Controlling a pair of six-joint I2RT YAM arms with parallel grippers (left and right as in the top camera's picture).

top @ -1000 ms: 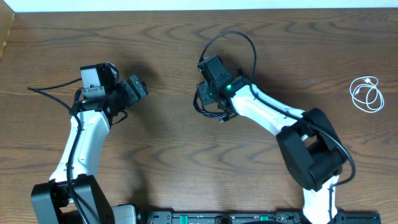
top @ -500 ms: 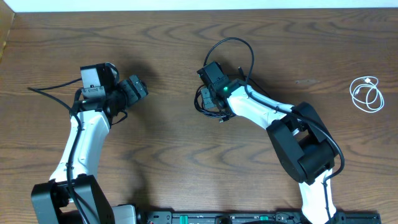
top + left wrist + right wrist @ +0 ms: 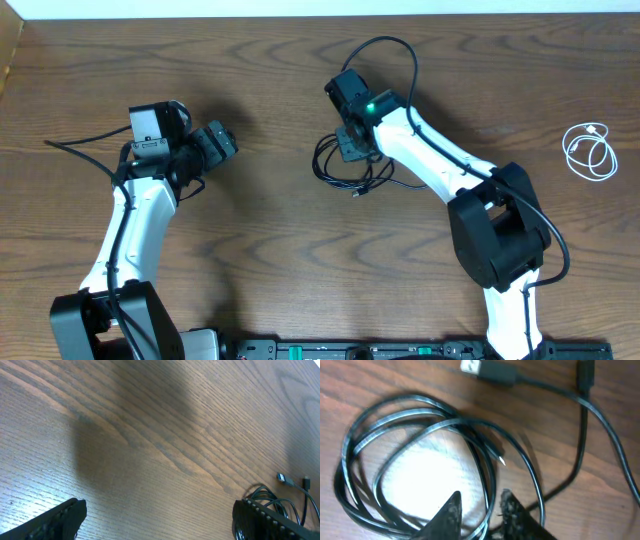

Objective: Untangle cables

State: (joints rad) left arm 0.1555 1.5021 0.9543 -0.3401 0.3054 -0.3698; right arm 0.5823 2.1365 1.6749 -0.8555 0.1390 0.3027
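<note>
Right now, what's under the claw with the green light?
A coil of black cables lies on the wooden table under the right claw, two plugs beside it. The claw's tips cover part of the loop, so I can't tell if they pinch it.

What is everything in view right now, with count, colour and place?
black cables: coiled bundle, number unclear, black, table centre under the right fingers
white cable: one, white, coiled, far right
left arm's own cable: one, black, looping out at table's left
table: one, brown wood
left arm, right arm: two, white and black
left fingers: two, black, wide apart over bare wood
right fingers: two, black, narrowly apart, straddling bundle strands
</note>
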